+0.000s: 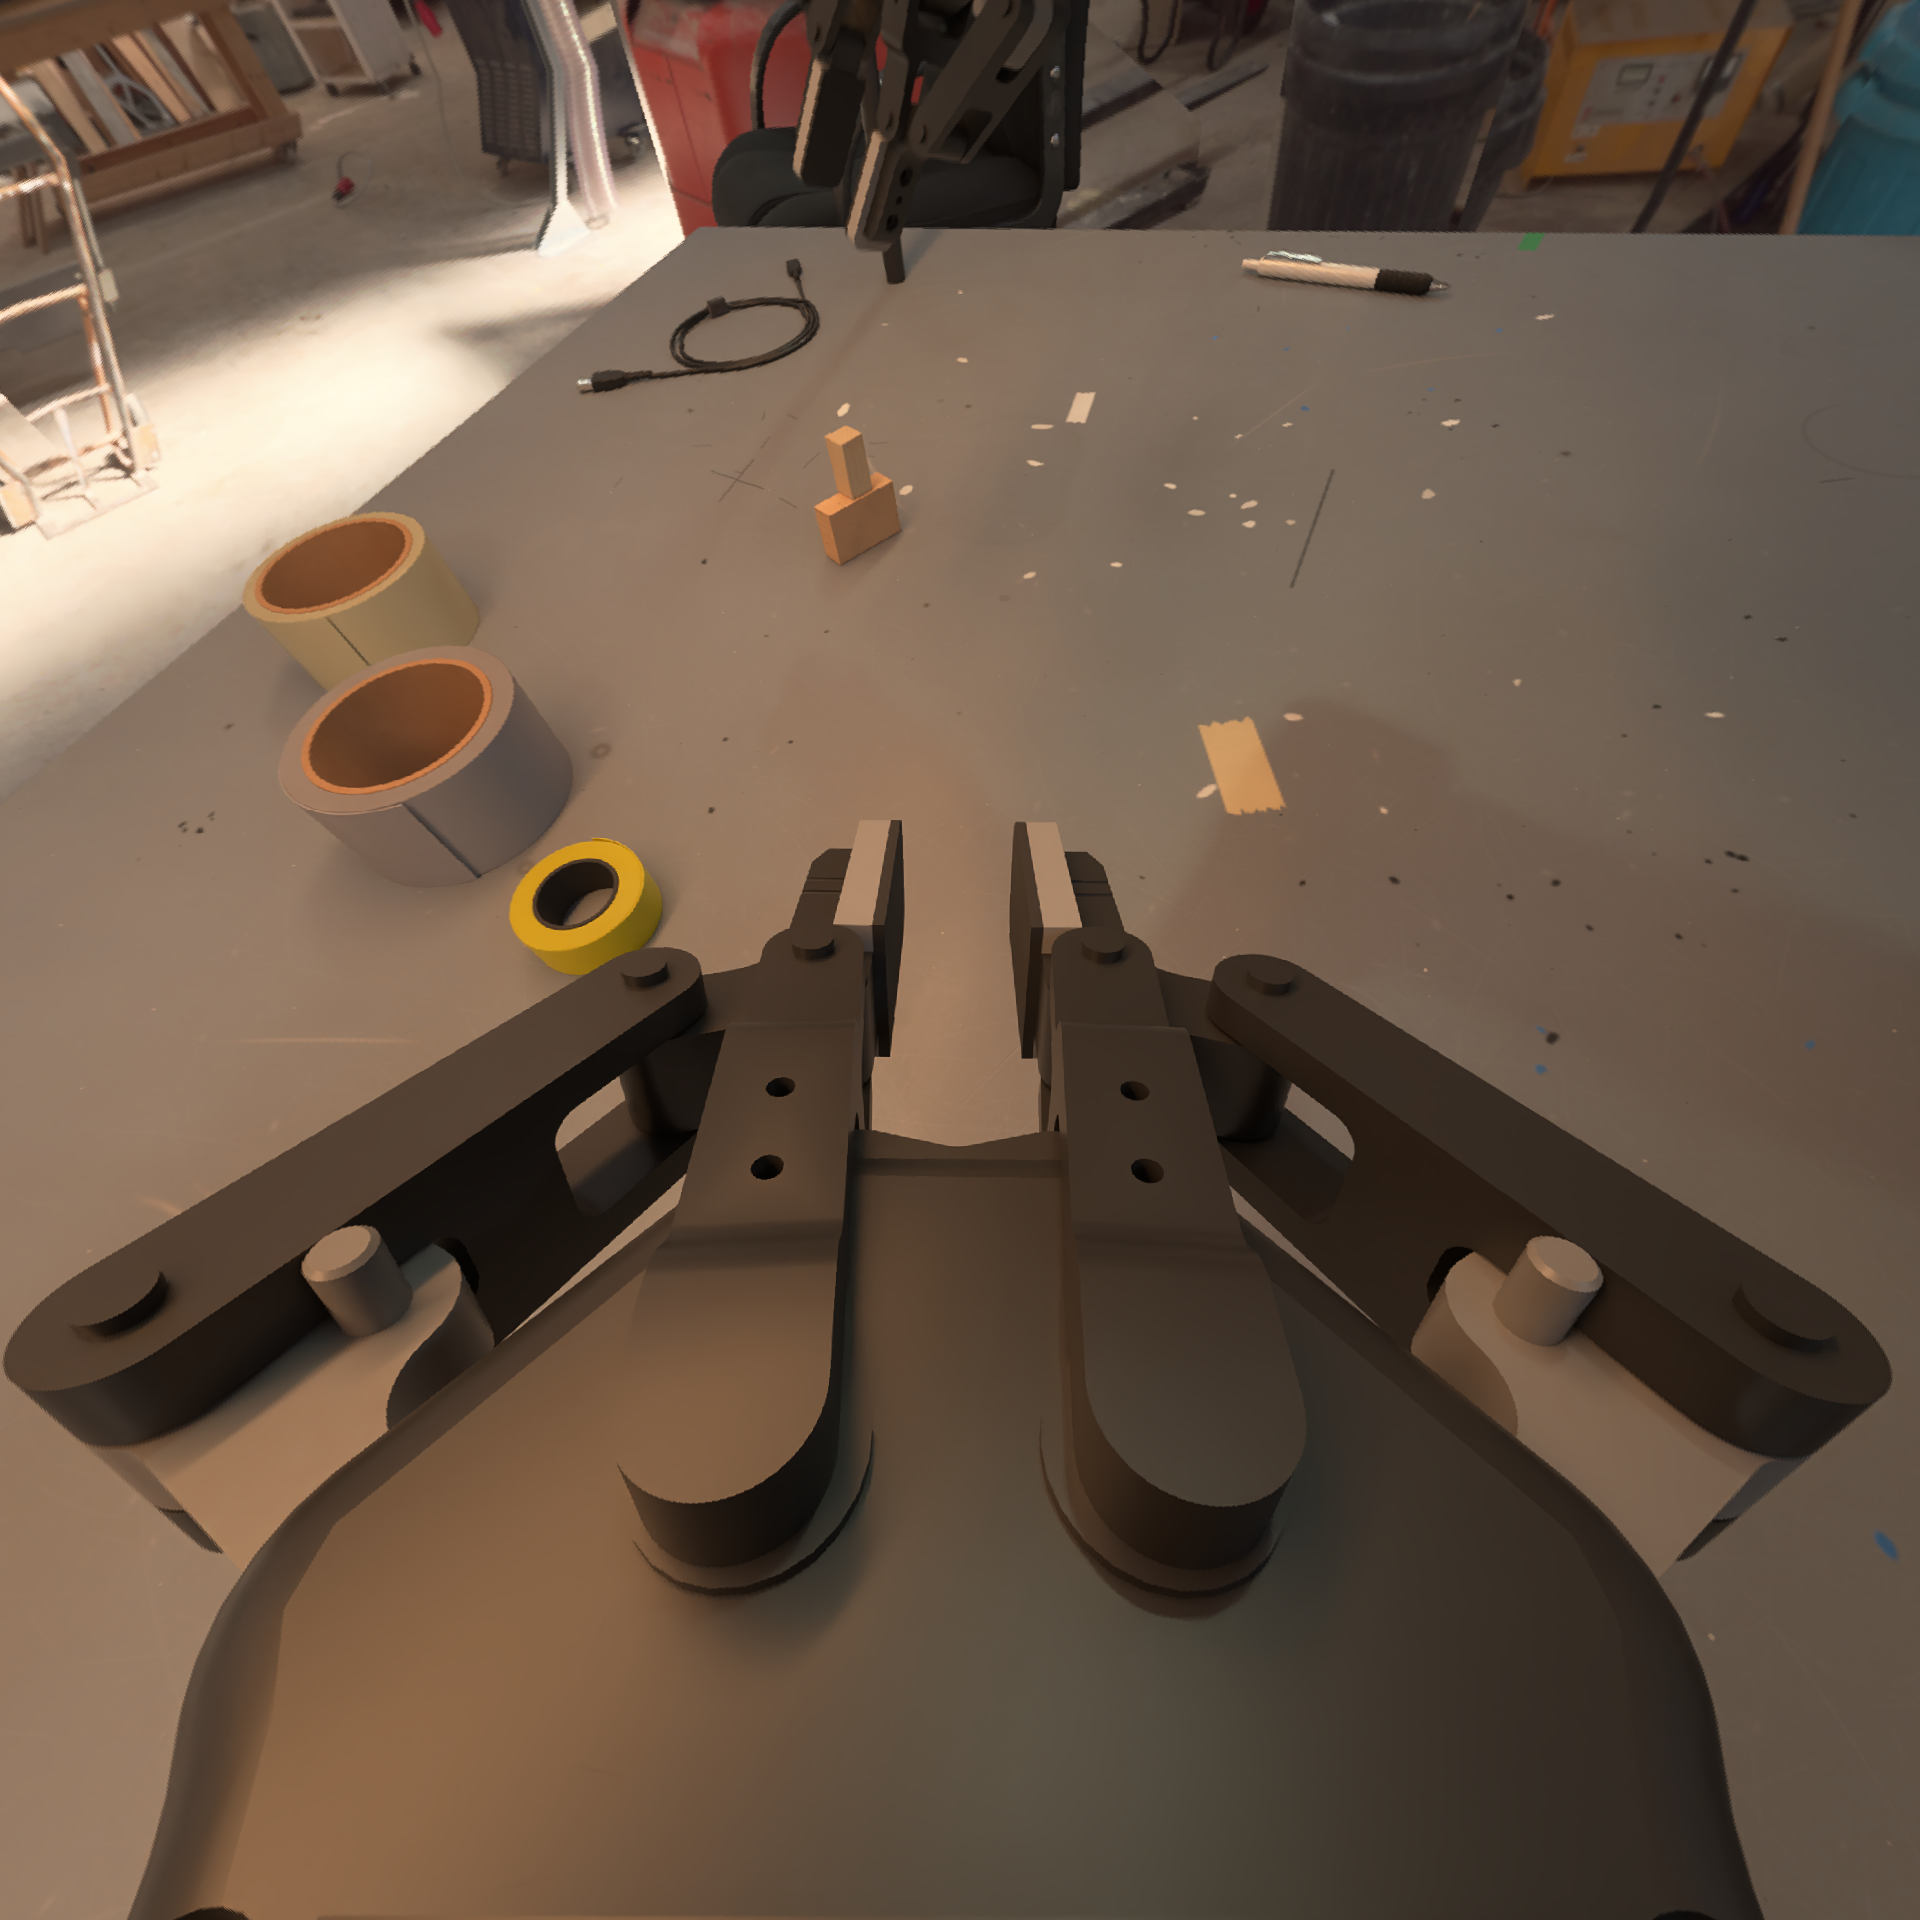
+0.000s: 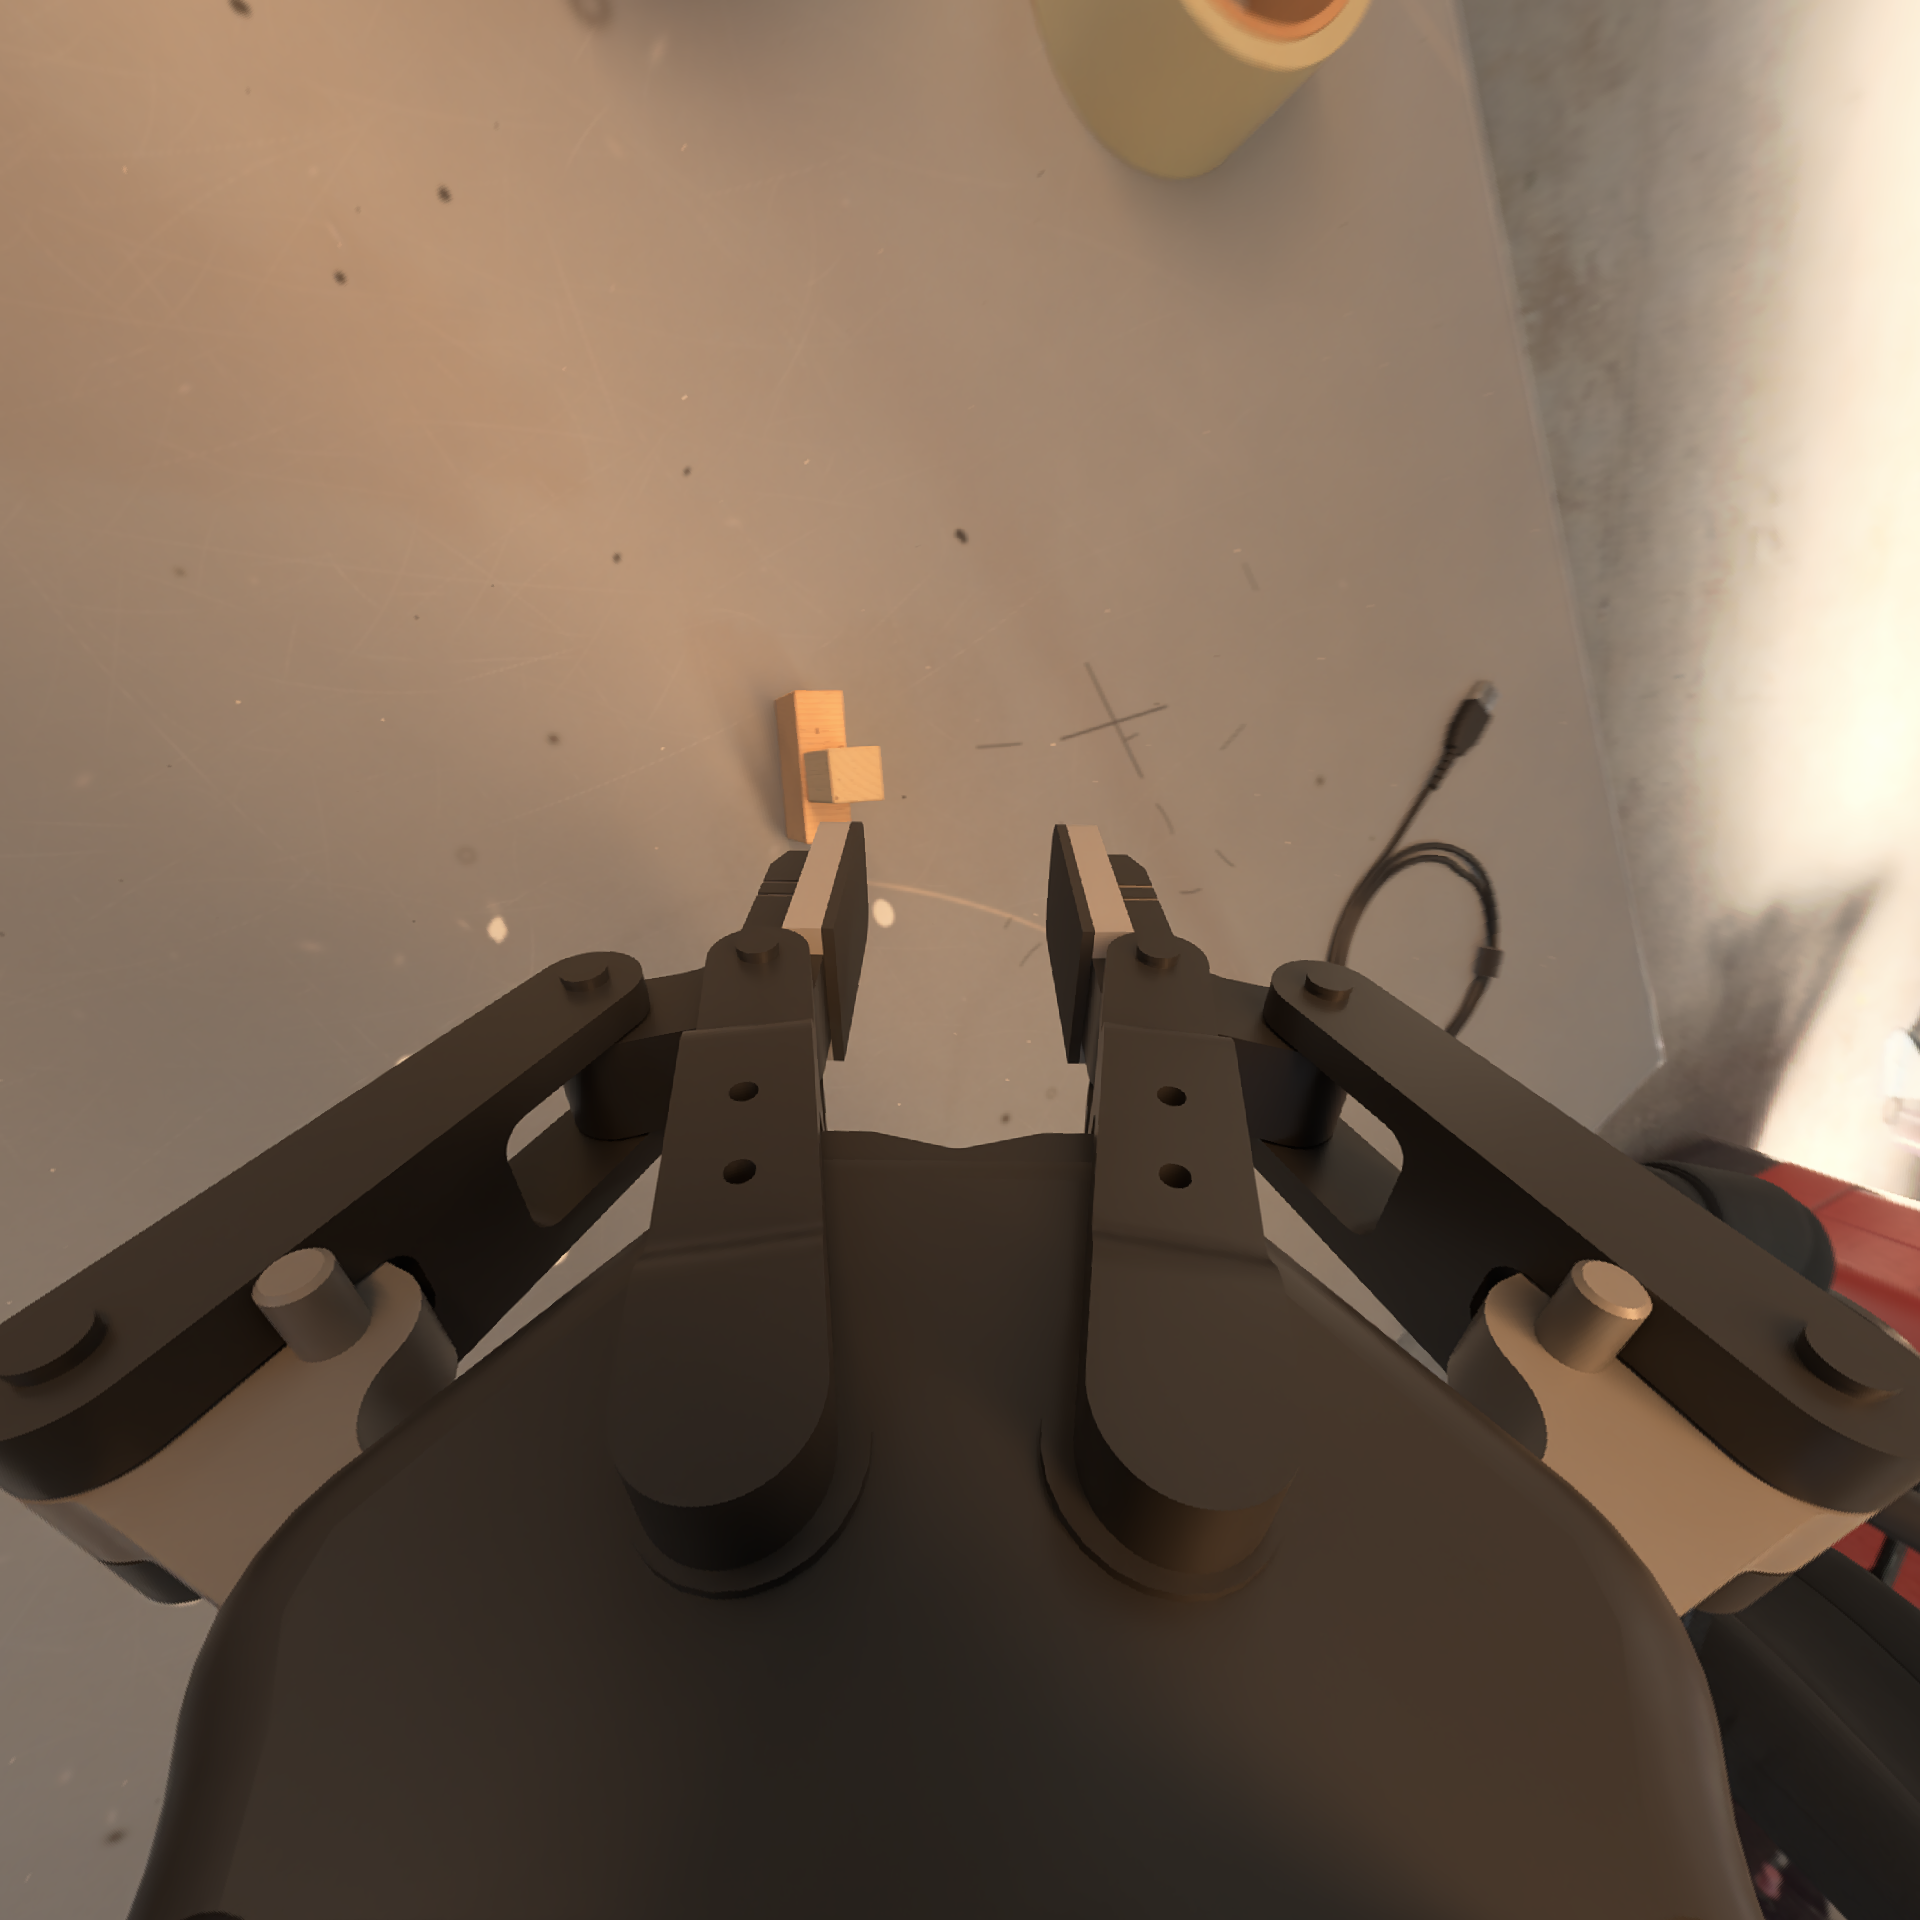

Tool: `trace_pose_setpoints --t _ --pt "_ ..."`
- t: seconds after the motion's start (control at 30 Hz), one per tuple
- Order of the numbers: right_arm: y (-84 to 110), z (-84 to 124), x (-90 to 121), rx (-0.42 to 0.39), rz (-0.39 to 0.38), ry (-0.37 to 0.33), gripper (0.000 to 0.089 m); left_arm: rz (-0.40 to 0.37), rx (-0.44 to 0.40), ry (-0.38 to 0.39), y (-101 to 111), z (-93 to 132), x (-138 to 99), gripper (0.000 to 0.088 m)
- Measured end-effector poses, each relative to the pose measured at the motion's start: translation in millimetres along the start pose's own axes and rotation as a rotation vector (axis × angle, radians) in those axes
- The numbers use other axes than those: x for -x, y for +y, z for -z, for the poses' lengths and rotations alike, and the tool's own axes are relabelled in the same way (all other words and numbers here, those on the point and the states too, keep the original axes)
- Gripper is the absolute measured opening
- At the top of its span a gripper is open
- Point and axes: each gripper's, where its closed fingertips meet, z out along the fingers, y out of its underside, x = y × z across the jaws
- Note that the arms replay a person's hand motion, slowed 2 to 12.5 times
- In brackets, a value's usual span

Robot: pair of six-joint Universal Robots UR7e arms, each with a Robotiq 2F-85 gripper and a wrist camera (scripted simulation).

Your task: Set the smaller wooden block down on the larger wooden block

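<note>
Nearest: left gripper [image 1: 956, 836], fingers parted narrowly, empty, idling low over table [image 1: 1455, 935]. Beyond, to its left: yellow tape roll [image 1: 585, 907], grey roll [image 1: 426, 764], cream roll [image 1: 358, 597]. Farther: smaller wooden block [image 1: 848, 461], stood upright on larger wooden block [image 1: 858, 525], seemingly placed. Above them: right gripper [image 2: 958, 836], parted wider, empty, presumably after release. Farthest: cable [image 1: 727, 338], pen [image 1: 1345, 275]. No readable writing.

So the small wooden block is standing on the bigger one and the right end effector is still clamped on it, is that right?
Not quite. The smaller wooden block does stand on the larger wooden block, but the right end effector is open and clear of it, with nothing between its fingers. The right wrist view shows this.
</note>
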Motion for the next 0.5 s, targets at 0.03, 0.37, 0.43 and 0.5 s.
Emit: trace_pose_setpoints --t 0.03,0.37,0.43,0.5 --pt "-0.1 5 -2 -0.014 -0.004 0.022 0.0318 -0.003 0.001 -0.005 -1 1 1 0.0193" --pt "18.3 53 -9 -0.121 -0.069 0.191 0.0338 -0.025 0.039 -0.130 -5 21 20 0.0253" --pt "25.4 60 -10 -0.136 -0.092 0.215 0.0351 -0.032 0.058 -0.172 -5 28 27 0.0255" --pt "34.5 64 -11 -0.142 -0.118 0.235 0.0371 -0.038 0.087 -0.220 -4 37 34 0.0255"
